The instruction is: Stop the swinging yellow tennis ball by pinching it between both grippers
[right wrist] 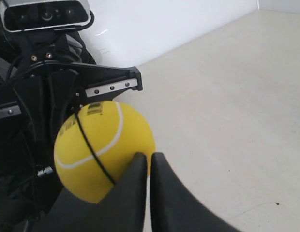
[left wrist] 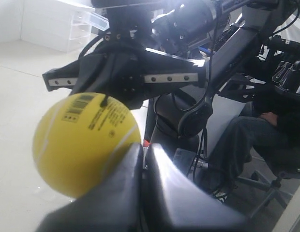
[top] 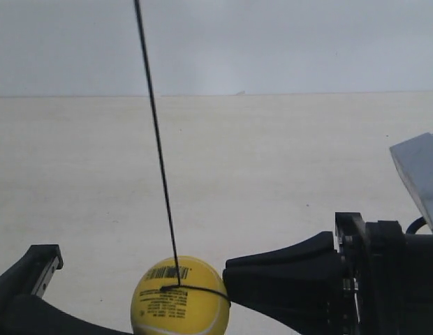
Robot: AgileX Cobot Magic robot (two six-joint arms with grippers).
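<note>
Expect the ball to be light, slightly springy and fuzzy enough to grip. Being round, it may squirt sideways, so press on opposite sides at its widest girth, clear of the cord. It hangs low between the left gripper and right gripper, seemingly touching both tips. Each gripper's jaws are closed together on nothing. The ball is bright yellow, with a white seam, a black barcode and the cord looped round it.

Cut off, unreadable
Underside of ball lost below exterior view's lower edge; print too small to read; its cord leaves past top edge, upper end unseen.
</note>
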